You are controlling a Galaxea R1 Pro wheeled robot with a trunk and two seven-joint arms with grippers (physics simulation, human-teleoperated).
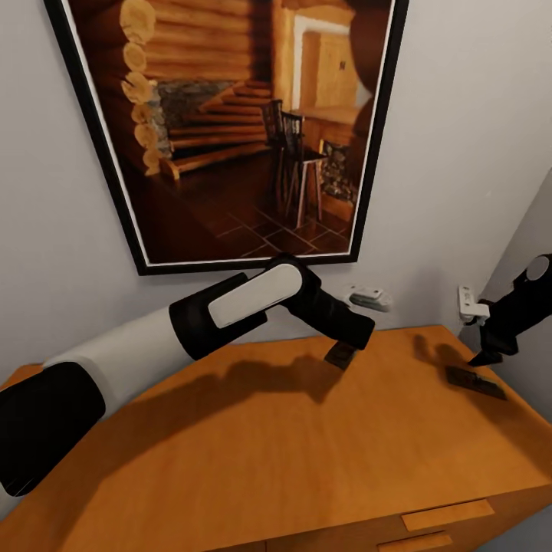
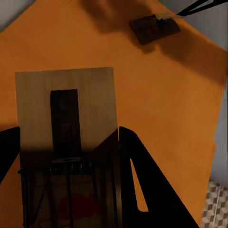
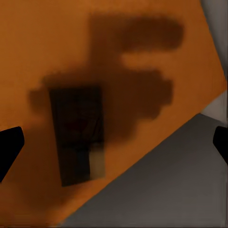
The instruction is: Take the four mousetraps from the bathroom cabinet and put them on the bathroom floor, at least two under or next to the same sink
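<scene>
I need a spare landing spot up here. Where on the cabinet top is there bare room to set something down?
The cabinet top is bare across its near middle and left, from the left arm's shadow to the front edge. The far right and middle-back are taken: the right gripper hovers over a mousetrap, and the left gripper holds another mousetrap near the back wall.

Taking the cabinet (image 1: 291,452) as the landmark: a framed picture (image 1: 238,130) hangs on the wall behind it, above its top, and one mousetrap (image 1: 475,381) lies flat on the top near its right end. A second mousetrap (image 1: 340,355) is held above the top's middle-back part in the left gripper (image 1: 345,349), well left of the lying one. The right gripper (image 1: 486,357) hangs just over the lying mousetrap, at the cabinet's right edge.
</scene>
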